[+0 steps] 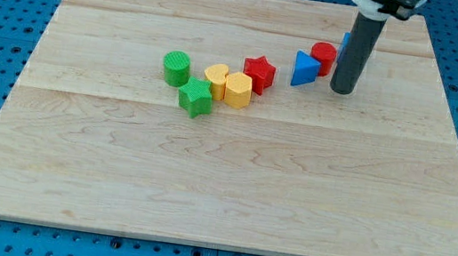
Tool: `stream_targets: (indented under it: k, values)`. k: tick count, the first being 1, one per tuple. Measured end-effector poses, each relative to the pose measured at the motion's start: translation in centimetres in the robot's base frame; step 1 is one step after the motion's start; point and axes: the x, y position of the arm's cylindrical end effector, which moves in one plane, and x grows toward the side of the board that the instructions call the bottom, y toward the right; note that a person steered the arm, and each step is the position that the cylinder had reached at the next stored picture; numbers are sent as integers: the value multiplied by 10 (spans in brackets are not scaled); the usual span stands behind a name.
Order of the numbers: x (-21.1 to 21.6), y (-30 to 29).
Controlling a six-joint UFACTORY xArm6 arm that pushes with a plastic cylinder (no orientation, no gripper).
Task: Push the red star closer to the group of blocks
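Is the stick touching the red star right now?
No, my tip stands off to the view's right of the red star, with the blue triangle and the red cylinder between them.

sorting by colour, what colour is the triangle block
Blue; the triangle shows in the camera view.

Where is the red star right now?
The red star sits in the upper middle of the board, touching or nearly touching the yellow hexagon on its lower left, with the blue triangle to its right; my tip is further right.
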Motion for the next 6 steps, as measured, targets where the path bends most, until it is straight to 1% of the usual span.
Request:
stream_targets:
  k: [1, 2, 3, 4, 6]
  values:
    - [17, -19]
    - [31, -72]
    - [30, -141]
    - [11, -172]
    - [-15, -99]
